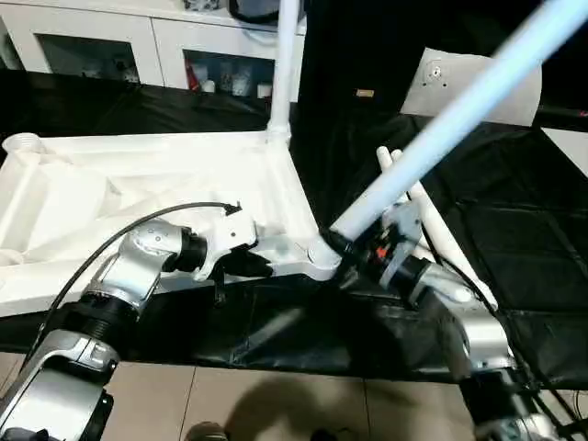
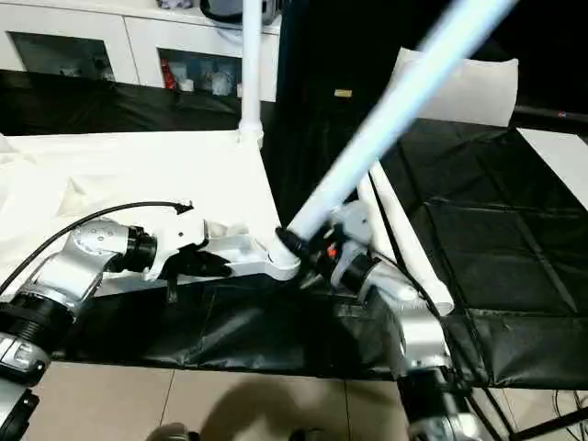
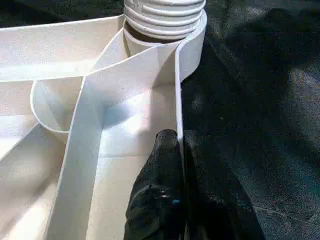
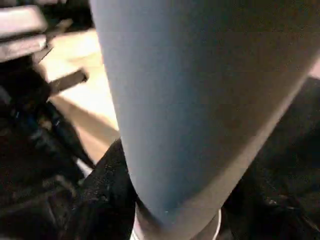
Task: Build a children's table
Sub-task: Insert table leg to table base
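Black-draped bench [image 1: 514, 266] carries tabletop [image 1: 110, 197], lying underside up, ribs showing. One leg [image 1: 285, 64] stands upright in far corner socket. Second leg [image 1: 441, 124] slants steeply, base at near corner socket [image 1: 323, 257]. Right tool [image 1: 354, 246] grips this leg just above base. Left tool [image 3: 181, 150] pinches tabletop rim beside same socket, fingers nearly together. Two spare legs [image 1: 432, 220] lie on bench right of tabletop. White cabinet [image 1: 110, 41] behind.

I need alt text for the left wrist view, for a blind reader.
The left gripper pinches the thin side wall of the upturned white tabletop, its jaws shut on it. Ahead, a leg's threaded end sits in the corner socket; black cloth lies alongside.
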Controlling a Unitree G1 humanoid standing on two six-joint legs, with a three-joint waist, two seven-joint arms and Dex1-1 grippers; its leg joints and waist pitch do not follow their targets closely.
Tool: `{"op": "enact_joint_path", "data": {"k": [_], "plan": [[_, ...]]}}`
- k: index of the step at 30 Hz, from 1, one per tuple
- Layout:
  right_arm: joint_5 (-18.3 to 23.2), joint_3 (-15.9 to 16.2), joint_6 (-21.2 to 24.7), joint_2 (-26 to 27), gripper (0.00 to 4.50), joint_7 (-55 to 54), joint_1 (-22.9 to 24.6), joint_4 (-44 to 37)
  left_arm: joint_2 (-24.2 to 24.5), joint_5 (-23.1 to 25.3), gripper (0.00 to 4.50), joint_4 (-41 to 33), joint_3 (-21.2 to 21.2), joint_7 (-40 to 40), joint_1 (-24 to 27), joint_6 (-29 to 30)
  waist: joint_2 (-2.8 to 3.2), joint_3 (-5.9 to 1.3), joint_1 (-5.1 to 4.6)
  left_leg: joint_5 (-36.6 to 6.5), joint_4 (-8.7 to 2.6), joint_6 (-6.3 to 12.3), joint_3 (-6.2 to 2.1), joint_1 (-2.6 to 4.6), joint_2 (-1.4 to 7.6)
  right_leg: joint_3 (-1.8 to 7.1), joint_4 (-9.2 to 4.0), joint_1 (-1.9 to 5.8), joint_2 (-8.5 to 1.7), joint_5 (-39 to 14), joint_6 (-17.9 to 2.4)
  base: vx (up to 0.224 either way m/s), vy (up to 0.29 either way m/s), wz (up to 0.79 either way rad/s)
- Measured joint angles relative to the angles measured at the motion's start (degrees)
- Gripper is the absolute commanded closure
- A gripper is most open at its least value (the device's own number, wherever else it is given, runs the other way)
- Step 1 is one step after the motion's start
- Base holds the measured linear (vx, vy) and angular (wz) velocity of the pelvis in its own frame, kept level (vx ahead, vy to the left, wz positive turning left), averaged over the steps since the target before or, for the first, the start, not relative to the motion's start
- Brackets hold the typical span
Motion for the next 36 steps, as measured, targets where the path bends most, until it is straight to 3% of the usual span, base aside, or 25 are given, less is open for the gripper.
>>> {"op": "enact_joint_path", "data": {"k": [3, 7, 16, 21, 27, 36], "plan": [[-4.01, 3.33, -2.49, -2.61, 2.59, 1.56, -0.56, -0.28, -0.13, 0.04, 4.5, 0.0, -0.27, -0.05, 0.0, -0.17, -0.06, -0.03, 0.04, 0.0, 0.0, 0.0, -0.03, 0.0, -0.01, -0.03, -0.02, 0.08, -0.03, -0.04, 0.07, 0.0, 0.0, 0.0], [-5.07, 3.76, -2.97, -3.03, 2.59, 3.84, -2.51, 1.28, 0.07, 0.1, 4.5, -0.24, -0.32, -0.04, 0.2, -0.18, -0.27, -0.12, -0.15, 0.0, 0.0, 0.01, -0.05, 0.02, -0.01, -0.05, -0.09, 0.14, -0.03, -0.07, 0.12, 0.0, 0.0, 0.0], [-1.65, 3.36, -2.83, -2.63, 2.59, 10.63, -7.82, 8.47, 1.86, -0.15, 4.5, -1.46, 0.12, -2.25, 1.04, -0.52, -0.91, -0.16, -1.8, -0.01, -0.19, 0.02, -0.2, -0.02, 0.02, -0.23, -0.55, 0.27, 0.03, -0.08, 0.13, 0.0, 0.0, 0.0], [-0.75, 3.46, -2.83, -3.93, 2.59, 15.4, -8.17, 8.83, 2.39, -0.29, 4.5, -1.46, -0.14, -4.93, 1.02, -1.65, -1.24, -0.13, -1.89, -0.07, -0.31, 0.13, -0.25, 0.21, 0.01, -0.26, -1.04, 0.79, 0.03, -0.12, 0.19, 0.0, 0.0, 0.0], [-0.71, 5.75, -3.19, -5.67, 2.59, 22.15, -9.15, 8.8, 3.67, -0.33, 4.5, -1.44, -1.94, -9.0, 0.04, -3.99, -1.41, -0.14, -1.82, -0.11, -0.71, 0.16, -0.22, 0.37, -0.03, -0.22, -1.08, 0.85, 0.03, -0.23, 0.34, 0.0, 0.0, 0.0], [-0.6, 6.0, -3.56, -5.88, 2.59, 24.4, -9.46, 8.79, 3.8, 1.19, 4.5, 1.98, -3.28, -11.7, -3.0, -7.0, -1.5, -0.13, -1.7, -0.12, -1.29, 0.14, -0.09, 0.58, -0.06, -0.2, -1.3, 0.91, 0.04, -0.4, 0.32, 0.0, 0.0, 0.0]]}}
